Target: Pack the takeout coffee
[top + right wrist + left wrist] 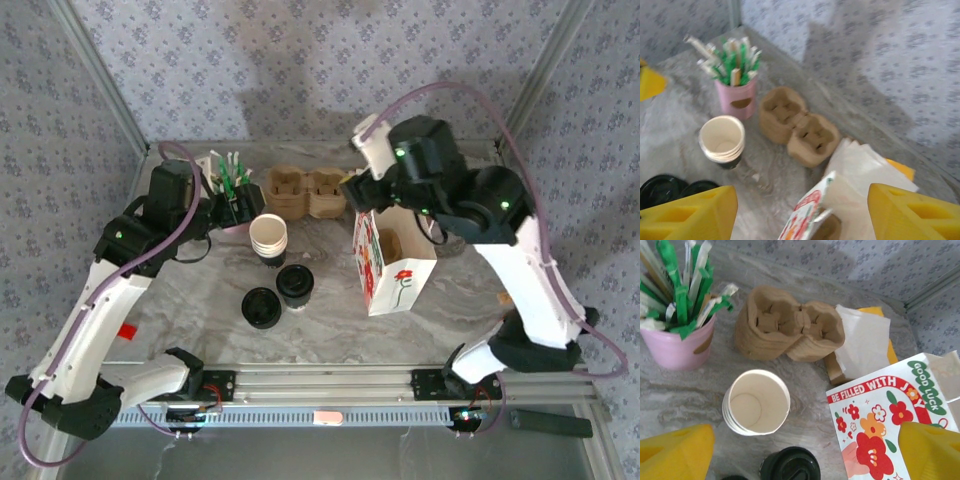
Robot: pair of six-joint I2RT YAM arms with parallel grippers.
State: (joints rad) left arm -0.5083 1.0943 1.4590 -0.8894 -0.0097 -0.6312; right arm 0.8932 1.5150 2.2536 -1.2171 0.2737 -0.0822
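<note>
The takeout coffee (295, 285), a dark cup under a round black lid, stands mid-table; its lid shows at the bottom edge of the left wrist view (790, 466). To its right stands the flowered paper bag (390, 262), top open. My left gripper (238, 205) hangs open behind the cup stack, and its yellow fingers (677, 452) are high above the table. My right gripper (360, 190) is open over the bag's far left corner. The bag's rim (810, 212) lies well below its fingers (690, 215), touching neither.
A stack of white-rimmed paper cups (268, 238) stands just behind the coffee. A loose flat black lid (261, 307) lies to its left. At the back are a pink pot of stir sticks (225, 175), brown cup carriers (305, 192) and white napkins (862, 340).
</note>
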